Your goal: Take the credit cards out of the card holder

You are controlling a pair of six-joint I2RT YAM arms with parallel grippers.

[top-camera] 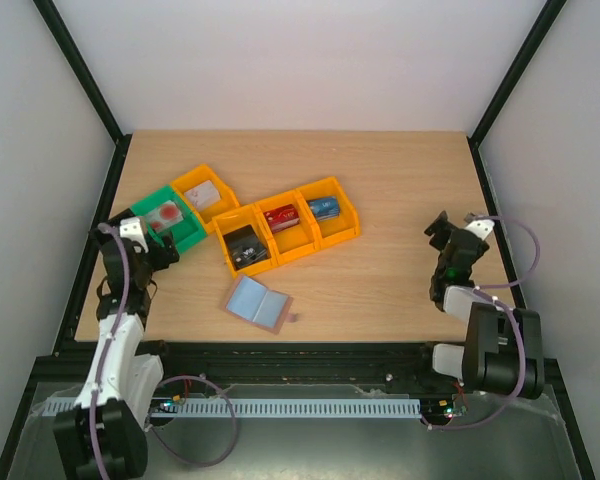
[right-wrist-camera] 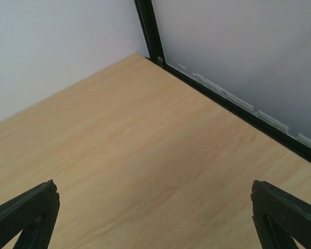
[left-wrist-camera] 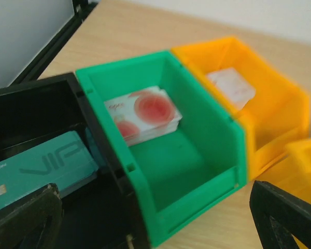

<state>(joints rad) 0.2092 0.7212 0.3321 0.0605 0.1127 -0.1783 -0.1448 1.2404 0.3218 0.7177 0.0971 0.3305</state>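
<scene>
Tan-brown and laid open, the card holder (top-camera: 257, 304) is found on the table (top-camera: 380, 280), right of the left gripper (top-camera: 158, 243) and toward the bases. The right gripper (top-camera: 440, 233) is well apart. Both are spread wide.

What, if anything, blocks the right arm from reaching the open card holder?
Probably nothing, so yes. The card holder lies open on the table near the front edge; the right claw is open and empty, and the orange bins sit further back, off its path.
</scene>
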